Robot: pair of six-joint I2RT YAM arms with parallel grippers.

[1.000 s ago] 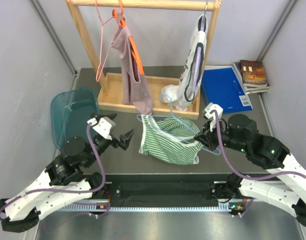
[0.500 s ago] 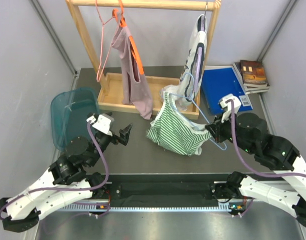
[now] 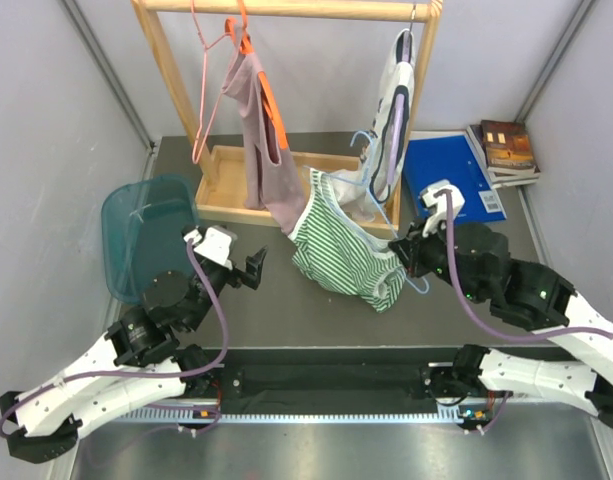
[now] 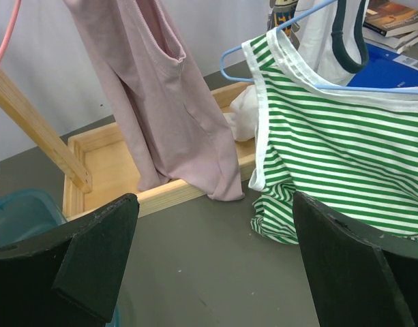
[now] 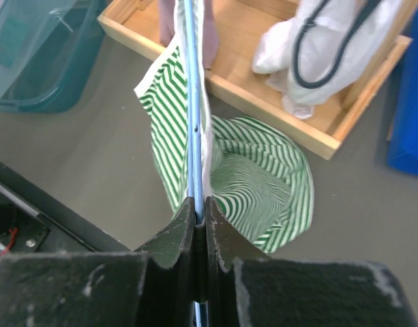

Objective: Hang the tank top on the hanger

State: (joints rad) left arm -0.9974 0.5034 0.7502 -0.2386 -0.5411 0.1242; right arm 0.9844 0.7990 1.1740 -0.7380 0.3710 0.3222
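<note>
Now, right claw point(image 5: 197, 204) clenched on the light-blue hanger point(image 5: 192, 102), striped tank top point(image 3: 338, 245) hung on it just ahead, left claw point(image 3: 253, 268) released, well apart from both.

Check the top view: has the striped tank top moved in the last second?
Yes. The tank top has lifted and shifted toward the back of the table, now overlapping the wooden tray at its front rail.

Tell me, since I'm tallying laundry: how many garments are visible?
3: mauve-pink top hanging left on the rack, white top hanging right, striped tank top on the blue hanger the right tool holds.
</note>
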